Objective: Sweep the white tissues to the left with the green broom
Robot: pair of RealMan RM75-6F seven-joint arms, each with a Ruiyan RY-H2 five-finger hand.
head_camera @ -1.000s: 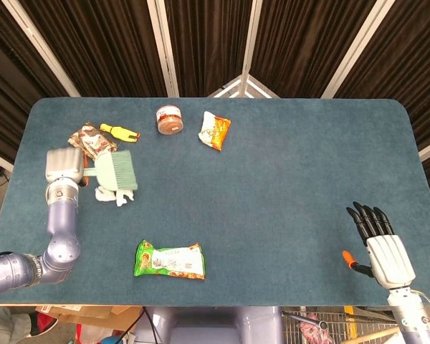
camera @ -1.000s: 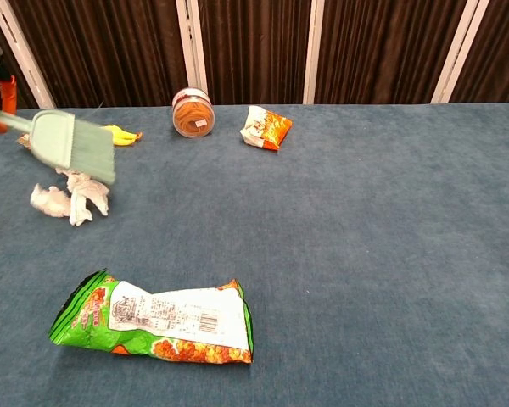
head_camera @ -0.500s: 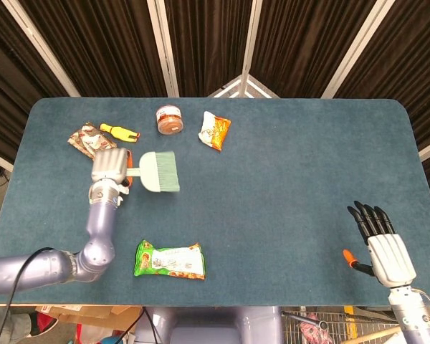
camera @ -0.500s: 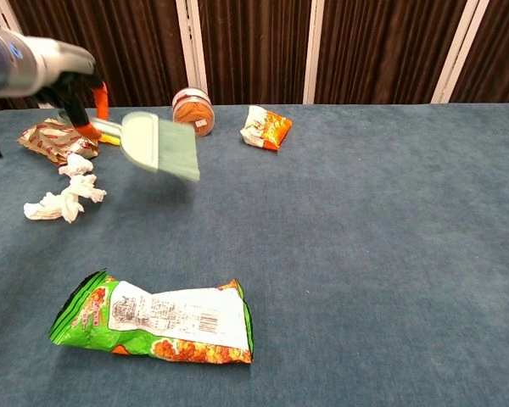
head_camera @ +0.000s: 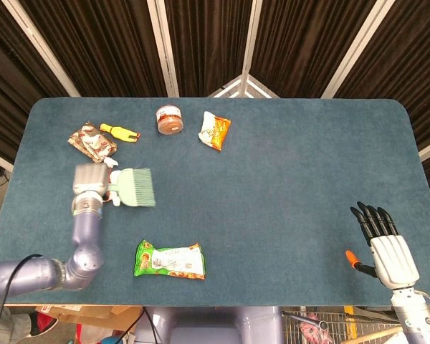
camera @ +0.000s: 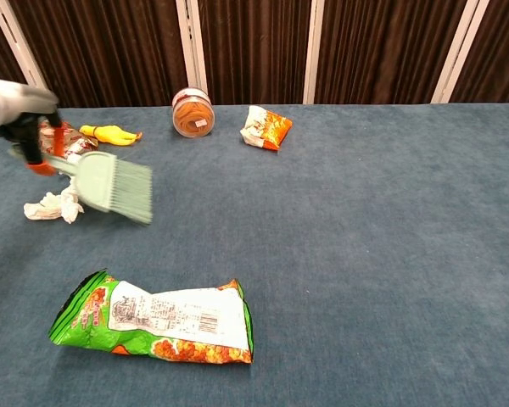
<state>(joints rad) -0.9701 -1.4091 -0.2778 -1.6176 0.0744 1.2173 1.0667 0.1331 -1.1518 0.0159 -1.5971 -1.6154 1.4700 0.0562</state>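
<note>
My left hand [head_camera: 91, 188] grips the handle of the green broom [head_camera: 135, 188], whose bristles point right. In the chest view the broom head [camera: 116, 186] looks blurred and sits just right of the crumpled white tissues [camera: 54, 204], close to them; whether it touches them I cannot tell. The left hand [camera: 27, 136] shows at the far left edge there. From the head view the tissues [head_camera: 115, 199] are mostly hidden under the hand and broom. My right hand [head_camera: 383, 245] hovers near the table's front right corner, fingers straight and apart, holding nothing.
A green snack bag [head_camera: 170, 259] lies near the front edge. At the back left are a brown packet [head_camera: 92, 140], a yellow toy [head_camera: 118, 131], a round jar [head_camera: 170, 120] and an orange-white snack bag [head_camera: 214, 130].
The left hand swung the broom rightward over the tissues, then came back left and toward the front. The tissues shifted slightly. The right hand barely moved.
</note>
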